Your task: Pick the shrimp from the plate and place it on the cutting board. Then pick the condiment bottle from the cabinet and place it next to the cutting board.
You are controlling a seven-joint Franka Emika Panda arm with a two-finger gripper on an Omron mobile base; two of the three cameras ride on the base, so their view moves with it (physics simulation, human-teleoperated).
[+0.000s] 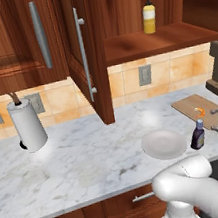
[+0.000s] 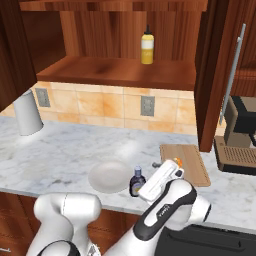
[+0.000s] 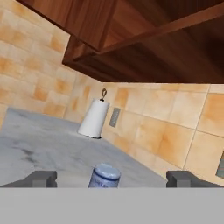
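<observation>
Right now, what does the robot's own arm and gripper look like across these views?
The arm is glossy white with rounded, bulbous link shells and dark grey-black bands at the joints. The hand is a boxy white block. In the hand view, the gripper ends in two small, squared dark grey fingertips. No cables show, but a small marking is visible on the arm.

Your arm [image 2: 165,210] is folded low over the counter's front edge, forearm angled up and away from the base. Gripper [image 3: 112,178] jaws are spread wide, holding nothing; the two dark fingertips [image 3: 41,178] sit far apart, hand roughly level, pointing sideways along the counter.
</observation>
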